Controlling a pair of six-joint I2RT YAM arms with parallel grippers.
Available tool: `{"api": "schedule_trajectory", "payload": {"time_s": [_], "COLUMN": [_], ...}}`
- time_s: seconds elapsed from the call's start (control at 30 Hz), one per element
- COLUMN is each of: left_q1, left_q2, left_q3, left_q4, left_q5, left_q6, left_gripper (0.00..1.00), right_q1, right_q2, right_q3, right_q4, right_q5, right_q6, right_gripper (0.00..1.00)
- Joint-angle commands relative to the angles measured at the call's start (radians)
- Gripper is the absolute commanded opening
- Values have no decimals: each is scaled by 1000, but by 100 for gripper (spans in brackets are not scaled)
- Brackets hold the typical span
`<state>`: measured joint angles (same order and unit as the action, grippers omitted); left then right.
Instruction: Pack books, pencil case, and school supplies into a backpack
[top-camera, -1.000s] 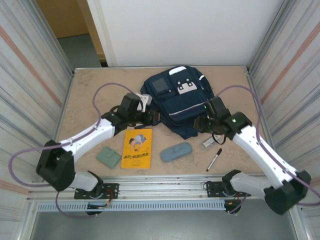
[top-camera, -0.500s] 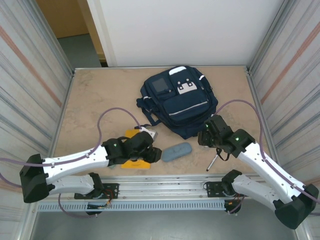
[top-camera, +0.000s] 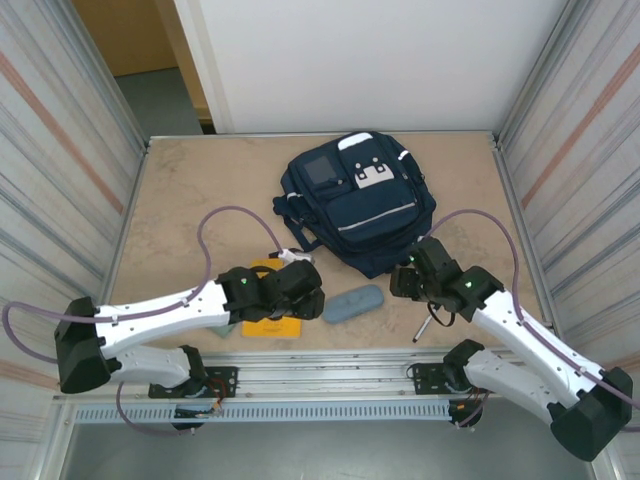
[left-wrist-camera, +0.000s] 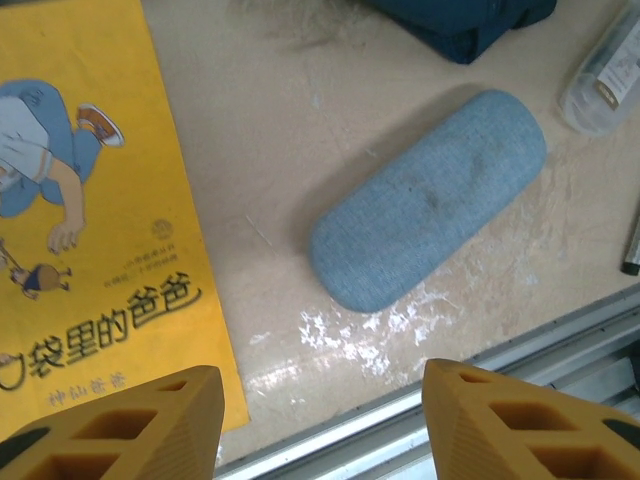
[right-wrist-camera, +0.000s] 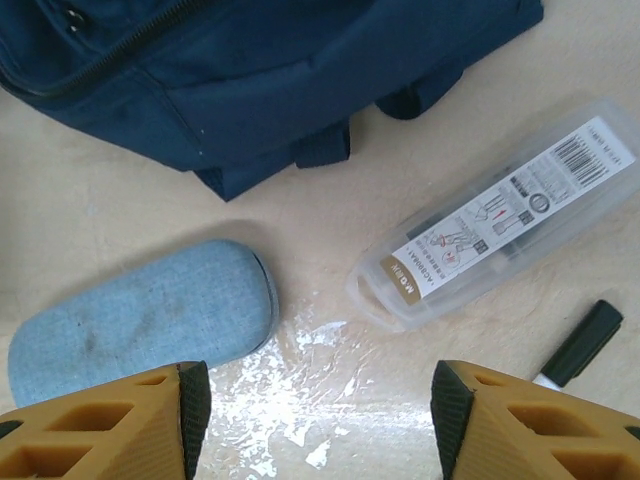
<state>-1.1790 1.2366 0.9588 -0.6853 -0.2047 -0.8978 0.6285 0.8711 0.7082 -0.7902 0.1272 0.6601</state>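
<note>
I am hovering my left tool over the near part of the tabletop, its fingers standing apart with nothing between them. Under it the blue-grey pencil case is lying flat at a slant. The yellow book with its cartoon cover is lying flat just to the left of it, not touching.

I am holding my right tool above the same stretch from the other side, its fingers also standing apart and gripping nothing. Below it the pencil case's rounded end is showing at the left, and a clear plastic box with a printed label is lying near it. The black marker is lying just beside that box, toward the near edge and apart from it.

The navy backpack is lying flat farther back, its bottom edge close to the case and the box.
</note>
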Motion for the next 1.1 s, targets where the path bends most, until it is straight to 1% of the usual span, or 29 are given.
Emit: {"api": "schedule_trajectory", "payload": {"time_s": [0.0, 0.1, 0.17, 0.23, 0.3, 0.33, 0.37, 0.43, 0.5, 0.63, 0.7, 0.8, 0.9, 0.93, 1.0, 1.07], "left_q1": [-20, -11, 7, 28, 72, 101, 143, 234, 323, 491, 585, 684, 708, 707, 708, 708], "left_q2": [-77, -137, -164, -187, -209, -217, -225, -237, -248, -251, -237, -208, -170, -156, -133, -115], "left_q3": [-26, -54, -58, -62, -73, -83, -95, -115, -134, -161, -181, -216, -232, -232, -239, -255], "left_q4": [-34, -36, -33, -31, -24, -14, 2, 24, 40, 37, 34, 49, 61, 62, 76, 99], "left_q5": [-40, -54, -60, -70, -55, -35, 20, 127, 198, 261, 306, 338, 329, 333, 348, 361], "left_q6": [-80, -83, -70, -47, -15, 6, 31, 74, 123, 220, 255, 287, 303, 309, 313, 316], "left_gripper": [56, 59, 59, 61, 63, 64, 64, 64, 65, 65, 65, 65, 65, 65, 65, 65], "right_q1": [5, 5, 5, 6, 4, 7, 6, 6, 6, 5, 4, 3, 1, -1, 0, 7], "right_q2": [19, 38, 45, 56, 81, 95, 113, 190, 272, 428, 537, 708, 802, 828, 875, 932], "right_q3": [7, 36, 55, 69, 87, 96, 115, 176, 247, 360, 437, 534, 564, 574, 594, 618], "right_q4": [27, -5, -21, -16, 10, 28, 45, 43, 32, 63, 66, 88, 166, 183, 199, 201], "right_q5": [-45, -65, -70, -66, -57, -63, -70, -63, -46, -70, -100, -96, -83, -69, -40, 17], "right_q6": [23, 20, 19, 7, -39, -81, -135, -211, -273, -383, -425, -473, -500, -507, -538, -582], "right_gripper": [61, 61, 61, 61, 61, 60, 60, 61, 61, 61, 61, 61, 63, 66, 69, 70]}}
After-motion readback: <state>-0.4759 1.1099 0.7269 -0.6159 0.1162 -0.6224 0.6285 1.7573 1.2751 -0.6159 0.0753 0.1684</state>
